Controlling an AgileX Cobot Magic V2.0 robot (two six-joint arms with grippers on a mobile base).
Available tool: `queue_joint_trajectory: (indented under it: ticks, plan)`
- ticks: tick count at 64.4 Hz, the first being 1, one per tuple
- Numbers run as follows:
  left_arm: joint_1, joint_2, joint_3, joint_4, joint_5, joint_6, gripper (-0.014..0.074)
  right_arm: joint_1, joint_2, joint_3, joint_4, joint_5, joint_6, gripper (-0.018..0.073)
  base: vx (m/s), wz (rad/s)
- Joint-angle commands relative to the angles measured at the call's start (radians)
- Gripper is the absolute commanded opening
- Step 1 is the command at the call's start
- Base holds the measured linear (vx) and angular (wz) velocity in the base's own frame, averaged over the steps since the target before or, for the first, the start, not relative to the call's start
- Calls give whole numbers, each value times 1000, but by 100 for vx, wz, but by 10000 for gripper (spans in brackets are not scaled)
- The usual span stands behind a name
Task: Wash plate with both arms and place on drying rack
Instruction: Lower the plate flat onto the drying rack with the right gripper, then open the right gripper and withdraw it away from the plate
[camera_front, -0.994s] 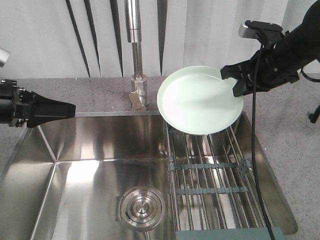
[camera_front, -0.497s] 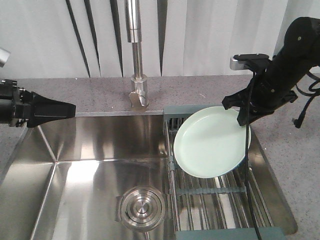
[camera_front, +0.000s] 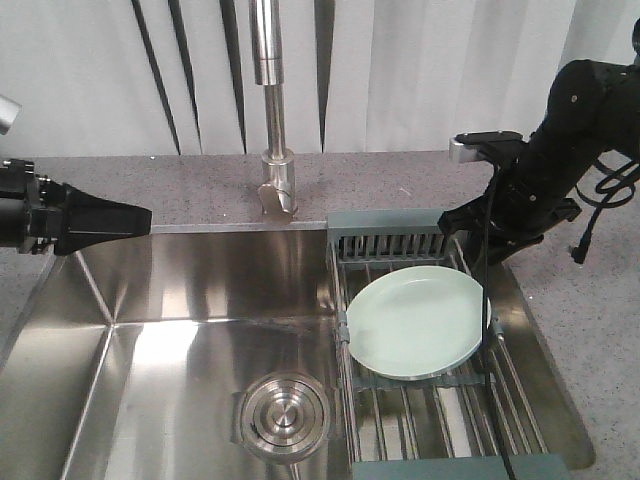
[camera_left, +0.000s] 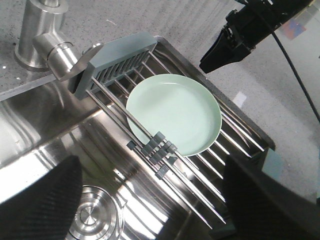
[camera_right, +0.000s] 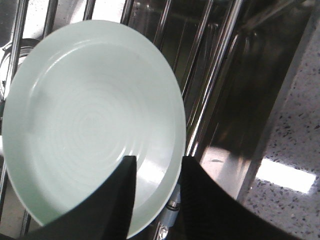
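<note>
Right wrist view: plate (camera_right: 90, 125) flat on drying rack (camera_right: 212, 75), stiff, glossy, likely wet-slick and breakable; pinch its raised rim. Right tool (camera_right: 157, 167) gapes empty, left tool (camera_left: 150, 165) too.

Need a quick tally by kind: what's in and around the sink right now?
plate: 1
drying rack: 1
faucet: 1
drain: 1
sink: 1
robot arms: 2 (left arm, right arm)
Total: 7
</note>
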Motion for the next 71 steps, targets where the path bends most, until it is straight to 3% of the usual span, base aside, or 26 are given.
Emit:
queue_joint_trajectory:
  ticks: [1,9,24,44,71]
  plan:
    - [0,-41,-20,-69,42,0,556,-3,-44,-28,10,-7,-19,295,0,0]
    - [0,-41,-20,-69,42,0,556,-3,-47,-28,29,-14,-38,325,0,0]
    - [0,-41,-20,-69,42,0,556,-2,-91,-5,153,-68,-92,323,0,0]
    - [0,-41,-20,-69,42,0,556,-2,-357,347,5,-415,-35,323,0,0]
    - [0,-41,-20,-69,42,0,556,-2,-850,762,-9,-753,-70,323,0,0]
